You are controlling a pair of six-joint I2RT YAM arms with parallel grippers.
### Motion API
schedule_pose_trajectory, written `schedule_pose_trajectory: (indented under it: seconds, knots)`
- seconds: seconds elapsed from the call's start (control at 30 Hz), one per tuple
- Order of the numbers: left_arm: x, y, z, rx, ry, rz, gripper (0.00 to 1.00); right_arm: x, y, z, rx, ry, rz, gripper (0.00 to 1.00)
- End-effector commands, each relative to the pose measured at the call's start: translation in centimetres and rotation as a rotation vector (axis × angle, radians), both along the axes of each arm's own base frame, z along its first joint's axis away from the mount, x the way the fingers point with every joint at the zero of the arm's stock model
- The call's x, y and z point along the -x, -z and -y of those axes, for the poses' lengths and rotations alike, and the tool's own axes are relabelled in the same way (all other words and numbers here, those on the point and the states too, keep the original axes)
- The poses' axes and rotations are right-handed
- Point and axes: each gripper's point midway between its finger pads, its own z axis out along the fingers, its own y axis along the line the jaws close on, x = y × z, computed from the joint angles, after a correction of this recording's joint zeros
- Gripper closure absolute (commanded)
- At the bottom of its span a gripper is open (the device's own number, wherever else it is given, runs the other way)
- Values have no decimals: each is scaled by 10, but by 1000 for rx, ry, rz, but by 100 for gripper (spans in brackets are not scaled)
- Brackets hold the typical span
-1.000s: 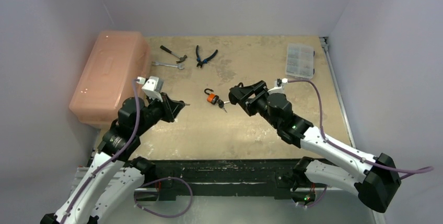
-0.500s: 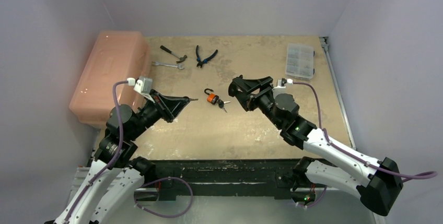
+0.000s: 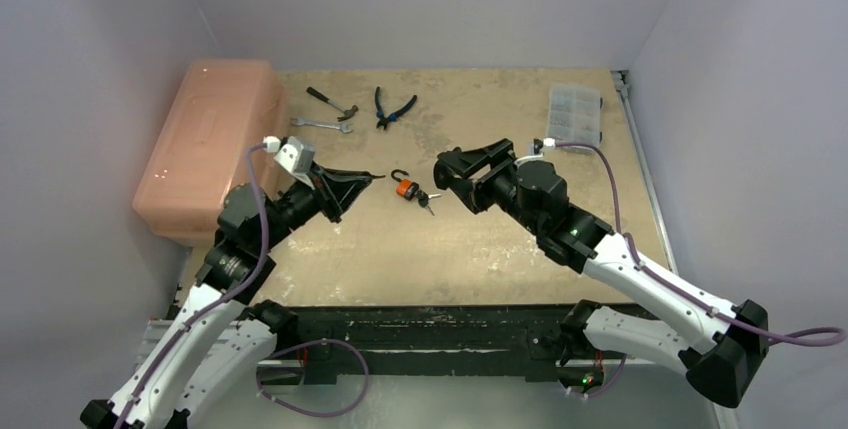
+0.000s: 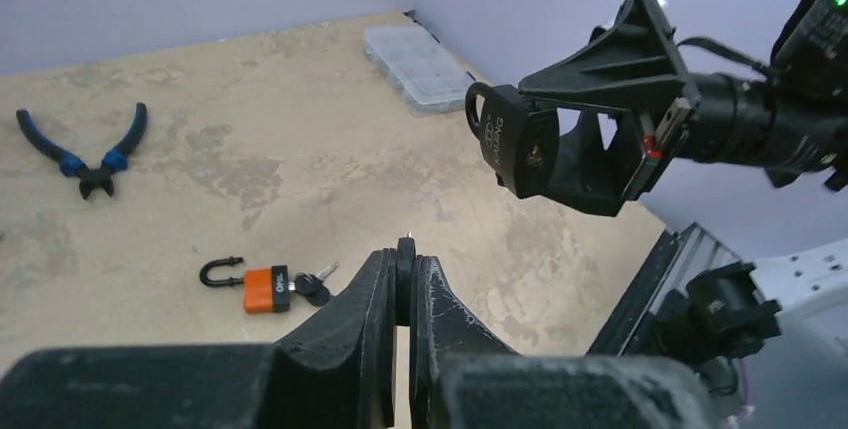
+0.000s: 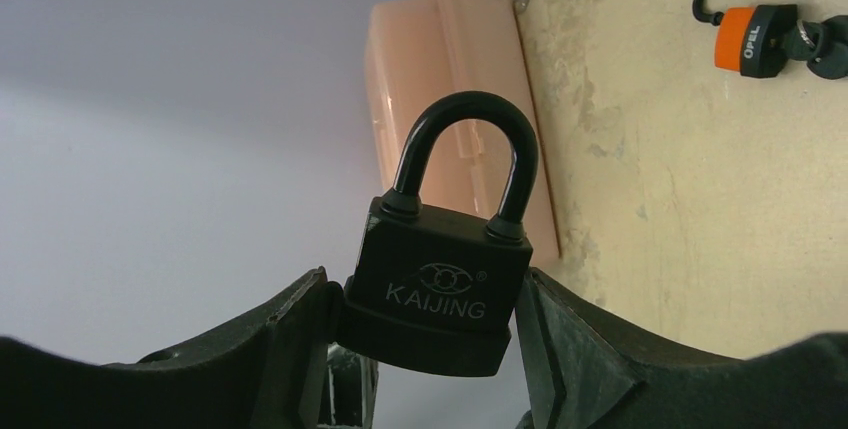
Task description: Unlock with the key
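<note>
My left gripper [image 4: 404,275] is shut on a key [image 4: 405,247]; its black head sits between the fingers and a short metal tip pokes out forward [image 3: 376,177]. My right gripper [image 5: 425,297] is shut on a black padlock [image 5: 440,284] marked KAIJING, with its shackle closed. In the left wrist view the black padlock [image 4: 516,139] hangs in the air with its keyhole end turned toward the key, and a gap lies between them. From above, my left gripper [image 3: 362,180] and right gripper [image 3: 452,175] face each other over the table.
An orange padlock [image 3: 404,188] with keys in it [image 3: 425,198] lies on the table between the grippers. A salmon toolbox [image 3: 210,144] stands at the left. Pliers [image 3: 393,107], a wrench [image 3: 322,125], a hammer [image 3: 332,102] and a clear parts box [image 3: 575,115] lie at the back.
My left gripper has moved right and forward with the key, toward the black padlock. The right gripper rose slightly, still holding the padlock.
</note>
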Motion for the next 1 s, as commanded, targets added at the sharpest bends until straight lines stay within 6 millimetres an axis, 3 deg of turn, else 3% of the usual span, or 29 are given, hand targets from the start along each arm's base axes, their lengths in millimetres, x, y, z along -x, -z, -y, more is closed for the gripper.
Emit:
schedule_pose_trajectory:
  seconds: [0.0, 0.17, 0.27, 0.57, 0.87, 0.97]
  knots:
    - [1, 4, 23, -186, 185, 237, 100, 3, -29, -1, -4, -27, 58, 100]
    - [27, 2, 40, -364, 413, 613, 100, 6, -20, 1, 34, -34, 43, 100]
    - [38, 17, 42, -571, 550, 910, 100, 6, -13, 7, 71, -18, 1, 100]
    - [54, 12, 48, -748, 701, 1312, 100, 8, 13, 5, 142, -125, -145, 100]
    - [50, 8, 52, -918, 659, 1473, 100, 13, 16, -4, 201, -211, -242, 100]
    - [52, 18, 53, -979, 695, 1492, 100, 13, 24, -11, 259, -248, -310, 100]
